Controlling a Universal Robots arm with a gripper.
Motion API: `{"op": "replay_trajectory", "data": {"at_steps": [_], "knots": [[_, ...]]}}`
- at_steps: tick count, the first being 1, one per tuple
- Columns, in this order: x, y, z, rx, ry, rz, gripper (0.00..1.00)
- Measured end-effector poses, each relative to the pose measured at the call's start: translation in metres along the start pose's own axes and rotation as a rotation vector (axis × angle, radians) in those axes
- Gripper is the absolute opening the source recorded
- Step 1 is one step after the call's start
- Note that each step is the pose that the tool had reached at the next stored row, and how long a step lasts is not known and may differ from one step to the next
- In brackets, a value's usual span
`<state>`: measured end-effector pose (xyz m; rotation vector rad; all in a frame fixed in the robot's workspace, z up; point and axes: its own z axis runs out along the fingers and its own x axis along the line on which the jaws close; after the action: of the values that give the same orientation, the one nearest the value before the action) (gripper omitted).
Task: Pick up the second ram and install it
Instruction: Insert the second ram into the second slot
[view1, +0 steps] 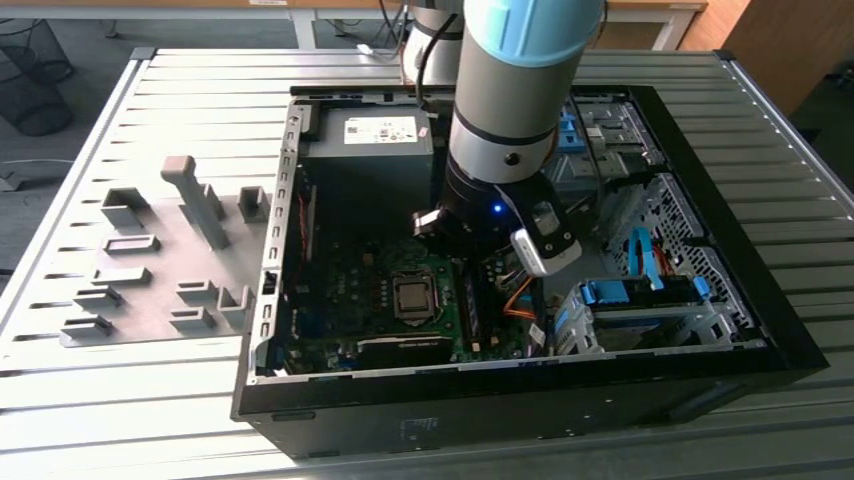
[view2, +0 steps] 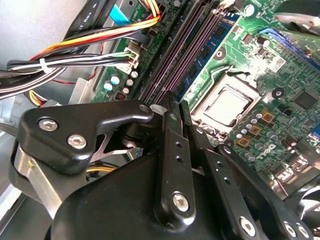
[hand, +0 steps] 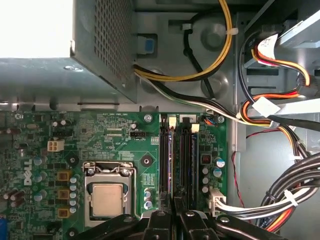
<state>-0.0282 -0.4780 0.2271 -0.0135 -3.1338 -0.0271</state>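
Ribbed grey metal table fills the exterior view, and on it you have the open PC case across the centre and right of the frame, with the grey fixture blocks on the frame's left side. Your arm comes down from the top centre into the case, over the motherboard. In the second wrist view the gripper sits low in the frame with its two black fingers pressed together (no gap shows between them), their tips at the near end of the black memory slots. A blue-green ram stands seated in one of those slots, upper centre of that frame, next to the CPU socket. In the first wrist view you see the slots running up from the gripper at bottom centre, with bundled cables on the right.
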Motion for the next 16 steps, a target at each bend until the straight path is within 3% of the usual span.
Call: {"op": "replay_trajectory", "data": {"at_steps": [12,16], "knots": [[-0.0001,-0.0001,0.004,-0.0018,0.0005,-0.022,0.14],[0.0,-0.0005,0.0041,-0.0183,0.0003,-0.022,0.14]]}}
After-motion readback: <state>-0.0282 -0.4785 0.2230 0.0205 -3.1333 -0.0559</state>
